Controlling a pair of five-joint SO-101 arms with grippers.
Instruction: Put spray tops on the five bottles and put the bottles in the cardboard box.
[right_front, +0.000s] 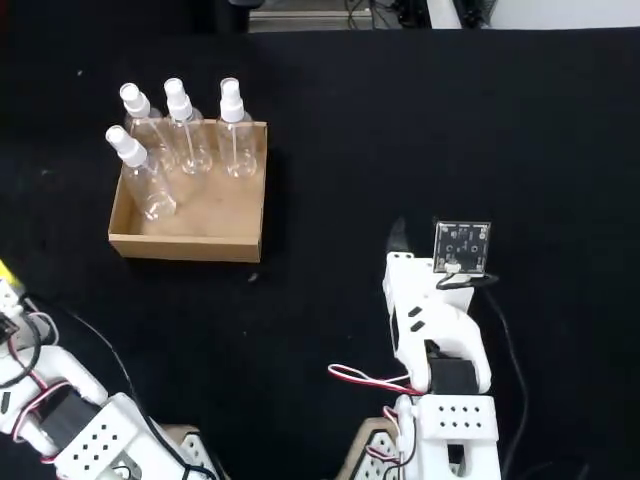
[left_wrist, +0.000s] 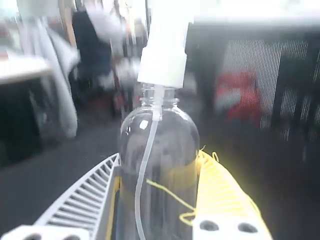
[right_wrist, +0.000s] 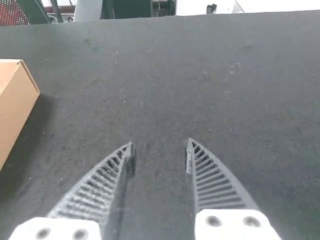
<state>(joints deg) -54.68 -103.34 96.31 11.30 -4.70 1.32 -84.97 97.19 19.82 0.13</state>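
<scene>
From the high view, the cardboard box (right_front: 187, 243) held four capped bottles (right_front: 237, 150) upright along its far and left sides, leaving its near right part bare. The right gripper (right_front: 398, 235) sat well apart from the box, and the left arm (right_front: 70, 420) lay at the table's near left edge, the closer of the two by our reckoning. In the left wrist view, the left gripper (left_wrist: 159, 165) was pinching the fifth bottle (left_wrist: 160, 140) between its jaws. The bottle's long axis stood upright across them, and the spray top (left_wrist: 162, 62) was still loose on the neck above the fingertips (so seating and boxing remain, we judged). We could read no label or writing on the clear bottle. In the right wrist view, the right gripper (right_wrist: 159, 150) had its jaws spread and empty over the black table (right_wrist: 225, 75), with the box's corner (right_wrist: 12, 100) off to one side of them.
</scene>
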